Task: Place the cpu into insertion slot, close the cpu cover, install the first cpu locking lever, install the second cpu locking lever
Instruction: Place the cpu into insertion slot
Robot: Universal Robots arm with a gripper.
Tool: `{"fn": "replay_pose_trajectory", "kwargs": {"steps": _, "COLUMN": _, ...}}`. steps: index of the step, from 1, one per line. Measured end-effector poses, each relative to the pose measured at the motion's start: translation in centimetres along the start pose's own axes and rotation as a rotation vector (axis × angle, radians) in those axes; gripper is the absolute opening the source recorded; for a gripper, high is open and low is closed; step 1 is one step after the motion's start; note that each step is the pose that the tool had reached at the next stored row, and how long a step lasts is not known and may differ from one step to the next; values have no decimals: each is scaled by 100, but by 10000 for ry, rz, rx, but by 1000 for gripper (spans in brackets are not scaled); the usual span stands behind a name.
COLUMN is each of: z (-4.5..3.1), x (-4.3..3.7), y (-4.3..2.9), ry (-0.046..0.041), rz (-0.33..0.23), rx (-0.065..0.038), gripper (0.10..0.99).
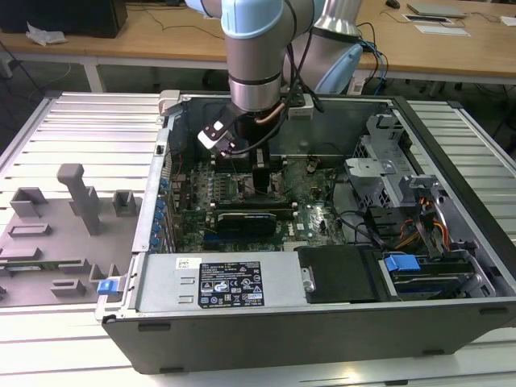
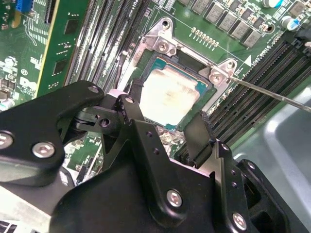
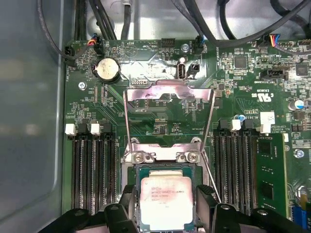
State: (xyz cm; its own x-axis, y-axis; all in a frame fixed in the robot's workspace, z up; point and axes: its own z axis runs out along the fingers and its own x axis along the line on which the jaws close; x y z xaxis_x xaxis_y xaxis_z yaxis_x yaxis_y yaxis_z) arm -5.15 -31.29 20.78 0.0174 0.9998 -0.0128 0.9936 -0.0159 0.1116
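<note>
Your gripper (image 3: 167,194) straddles the cpu (image 3: 166,206), which lies flat in the slot (image 2: 163,46) near the exterior view's centre with the cover (image 3: 167,92) raised; the gripper is open, not gripping it, so seat the cpu level, without pressing or sliding it.

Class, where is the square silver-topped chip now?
In the first wrist view, the silver-topped square chip sits in the dark-framed socket, flanked by black memory slots, its silver cover frame open.
</note>
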Motion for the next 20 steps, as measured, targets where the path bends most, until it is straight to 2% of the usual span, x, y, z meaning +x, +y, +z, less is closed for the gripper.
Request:
{"fn": "replay_pose_trajectory", "kwargs": {"steps": 11, "z": -1, "x": 0, "y": 0, "ry": 7, "rz": -221, "rx": -3, "gripper": 600}}
{"fn": "replay_pose_trajectory", "kwargs": {"steps": 12, "z": -1, "x": 0, "y": 0, "ry": 8, "rz": -221, "rx": -3, "gripper": 533}}
{"fn": "replay_pose_trajectory", "kwargs": {"steps": 13, "z": -1, "x": 0, "y": 0, "ry": 7, "rz": -222, "rx": -3, "gripper": 533}}
{"fn": "replay_pose_trajectory", "kwargs": {"steps": 16, "z": -1, "x": 0, "y": 0, "ry": 8, "rz": -222, "rx": -3, "gripper": 353}}
{"fn": "replay_pose_trajectory", "kwargs": {"steps": 17, "z": -1, "x": 0, "y": 0, "ry": 8, "rz": -222, "rx": -3, "gripper": 353}}
{"fn": "replay_pose_trajectory", "kwargs": {"steps": 19, "z": -1, "x": 0, "y": 0, "ry": 7, "rz": -223, "rx": -3, "gripper": 231}}
{"fn": "replay_pose_trajectory", "kwargs": {"steps": 20, "z": -1, "x": 0, "y": 0, "ry": 8, "rz": -223, "rx": -3, "gripper": 231}}
